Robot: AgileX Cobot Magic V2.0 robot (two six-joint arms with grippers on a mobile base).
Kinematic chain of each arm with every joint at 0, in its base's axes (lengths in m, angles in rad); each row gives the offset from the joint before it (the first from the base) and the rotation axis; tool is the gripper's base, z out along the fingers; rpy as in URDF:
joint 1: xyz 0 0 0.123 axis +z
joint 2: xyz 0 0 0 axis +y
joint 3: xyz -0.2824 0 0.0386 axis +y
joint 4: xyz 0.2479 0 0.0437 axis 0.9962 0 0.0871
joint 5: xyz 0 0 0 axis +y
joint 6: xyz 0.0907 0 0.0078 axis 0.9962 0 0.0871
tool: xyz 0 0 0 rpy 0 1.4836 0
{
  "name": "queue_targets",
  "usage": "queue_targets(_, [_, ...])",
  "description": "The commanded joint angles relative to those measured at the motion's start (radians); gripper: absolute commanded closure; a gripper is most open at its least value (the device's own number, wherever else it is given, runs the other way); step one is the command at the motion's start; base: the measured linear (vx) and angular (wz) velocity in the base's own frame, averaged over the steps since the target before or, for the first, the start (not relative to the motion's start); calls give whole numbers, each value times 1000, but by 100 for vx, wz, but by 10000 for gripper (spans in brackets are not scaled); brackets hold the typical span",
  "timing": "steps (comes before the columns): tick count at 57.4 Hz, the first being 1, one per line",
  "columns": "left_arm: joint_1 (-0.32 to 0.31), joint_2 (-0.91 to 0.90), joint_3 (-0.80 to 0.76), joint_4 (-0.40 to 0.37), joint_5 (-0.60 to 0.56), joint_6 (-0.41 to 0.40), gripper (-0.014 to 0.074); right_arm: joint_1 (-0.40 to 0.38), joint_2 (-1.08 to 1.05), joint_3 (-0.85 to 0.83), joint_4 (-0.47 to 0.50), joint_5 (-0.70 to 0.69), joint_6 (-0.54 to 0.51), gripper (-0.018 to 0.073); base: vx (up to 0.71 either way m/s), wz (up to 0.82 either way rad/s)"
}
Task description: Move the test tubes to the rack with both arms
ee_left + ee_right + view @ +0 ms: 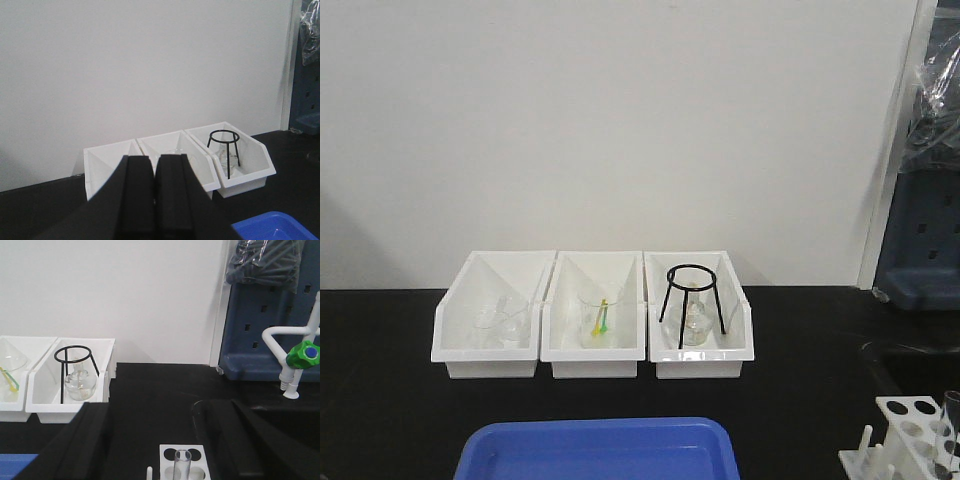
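One test tube (182, 463) in the rack (182, 460), both cut off below.

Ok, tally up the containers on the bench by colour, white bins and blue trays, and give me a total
White bins: 3
Blue trays: 1
Total: 4

White rack (183, 460) at table's front-right edge, w/ one clear test tube (182, 462) upright in a hole (rim open).
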Motion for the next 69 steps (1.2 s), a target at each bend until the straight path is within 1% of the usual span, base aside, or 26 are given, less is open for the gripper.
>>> queue_targets(1, [-2, 2, -14, -5, -67, -3, 553, -9, -4, -34, -9, -81, -6, 82, 0, 0])
queue_targets(9, [4, -7, 25, -4, -67, -1, 553, -9, -4, -34, -9, -81, -6, 82, 0, 0])
queue_targets(13, [19, -35, 68, -7, -78, -1, 553, -9, -4, -34, -9, -81, -6, 82, 0, 0])
queue_targets(17, [39, -79, 127, -28, -93, -1, 553, -9, -4, -34, -9, -81, -6, 82, 0, 0])
queue_targets(21, [78, -147, 197, -53, -106, -1, 560, -9, -4, -34, -9, -81, -6, 82, 0, 0])
queue_targets(26, [144, -253, 283, -85, -114, -1, 588, -9, -4, -34, -9, -81, -6, 82, 0, 0])
queue_targets(31, [214, -363, 375, -94, -113, 0, 603, -9, -4, -34, -9, -81, -6, 82, 0, 0])
queue_targets(37, [263, -448, 464, -111, -112, 0, 602, -9, -4, -34, -9, -84, -6, 82, 0, 0])
queue_targets(41, [285, -488, 519, -114, -114, 0, 602, -9, -4, -34, -9, -84, -6, 82, 0, 0])
queue_targets(48, [314, -537, 614, -170, -146, 16, 602, -9, -4, -34, -9, -84, -6, 82, 0, 0])
queue_targets(52, [330, -549, 661, -227, -179, 51, 602, -9, -4, -34, -9, -84, -6, 82, 0, 0])
queue_targets(57, [360, -548, 718, -351, -241, 124, 602, -9, -4, -34, -9, -84, -6, 82, 0, 0])
queue_targets(60, [379, -546, 711, -416, -206, 188, 601, -9, -4, -34, -9, -83, -6, 82, 0, 0])
queue_targets(64, [405, -546, 713, -453, -224, 293, 601, -9, -4, -34, -9, -83, -6, 82, 0, 0])
queue_targets(69, [425, -546, 713, -471, -254, 374, 601, -9, -4, -34, -9, -83, -6, 82, 0, 0])
